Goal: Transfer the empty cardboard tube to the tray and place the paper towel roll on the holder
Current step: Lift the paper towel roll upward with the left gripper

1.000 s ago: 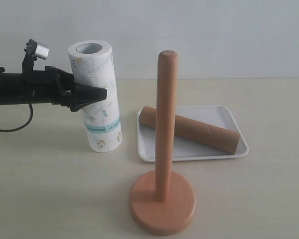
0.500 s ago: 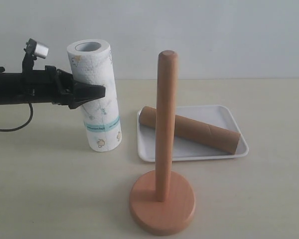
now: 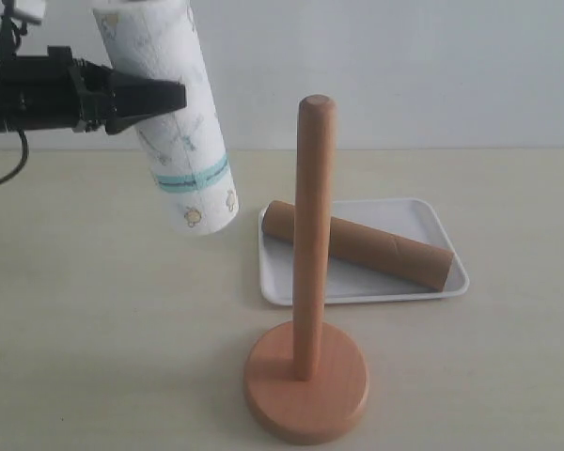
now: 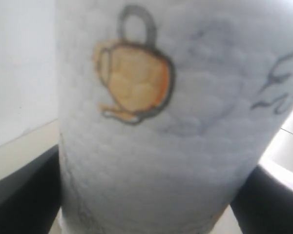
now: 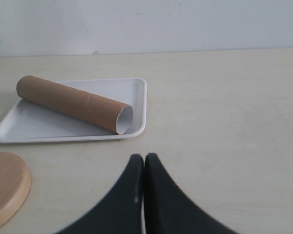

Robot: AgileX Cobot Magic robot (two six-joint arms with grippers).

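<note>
Finding the holder [image 3: 305,381] nearest, upright on the table [image 3: 103,329], post bare and its round top uncovered. Seeing, in the right wrist view, the right gripper [image 5: 144,163] with jaws pressed together, pinching nothing, tray and tube lying ahead of it.

Moving farther back and right: the tray [image 3: 409,214] flat on the table, with the empty cardboard tube [image 3: 357,244] lying slantwise on it on its side, partly hidden by the post in the exterior view. Counting that half of the task as done, to judge from how things lie.

Reaching the far left: the left gripper [image 3: 174,94] clamped across the upper part of the paper towel roll [image 3: 183,160], holding it clear of the table, tilted, lower end swung rightward, teal band near that end. Filling the left wrist view: embossed paper with an orange pot-shaped print, flanked by black on both sides.

Judging the step in hand as the carry of the roll to the holder. Calling next for more height, a move right and nearer until the hollow core sits above the post top, a straightening to vertical, then a slow descent onto the post.
</note>
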